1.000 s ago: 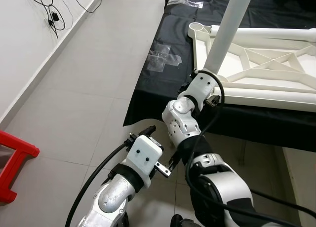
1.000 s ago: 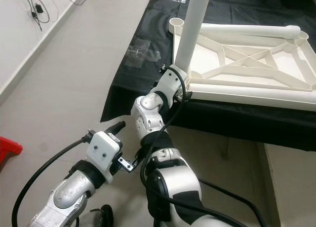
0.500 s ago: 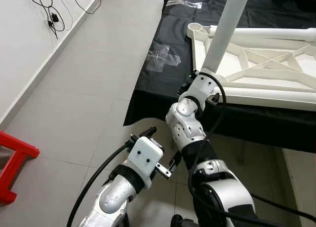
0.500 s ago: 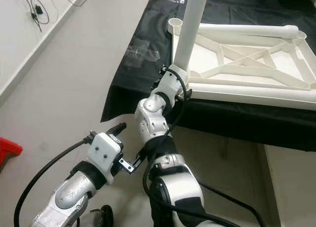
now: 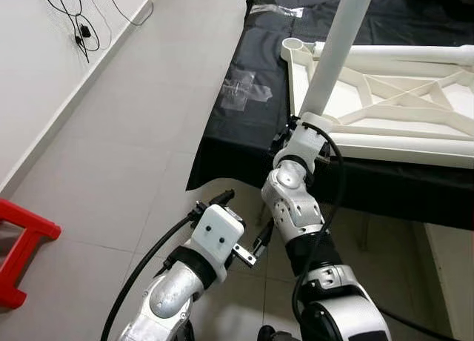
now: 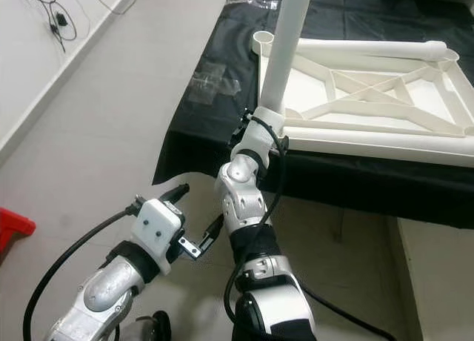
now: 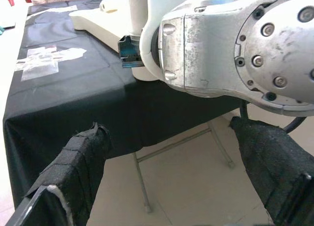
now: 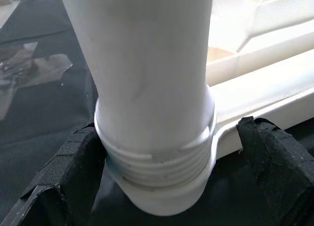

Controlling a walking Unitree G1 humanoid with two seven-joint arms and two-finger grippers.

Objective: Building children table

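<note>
White table leg (image 8: 147,78) seated upright at corner socket of inverted tabletop frame (image 5: 385,104) on black cloth (image 5: 244,126); right gripper (image 8: 162,186) spread around threaded base. Left gripper (image 7: 181,177) held open just off the table's edge.

I read this as a bare indoor room set up as a work space rather than a lived-in home. I see a pale tiled floor (image 5: 126,133), a plain white wall (image 5: 29,67) with loose black cables (image 5: 74,15), a folding desk (image 5: 244,111) draped in black cloth, and a red stool (image 5: 22,241).
</note>
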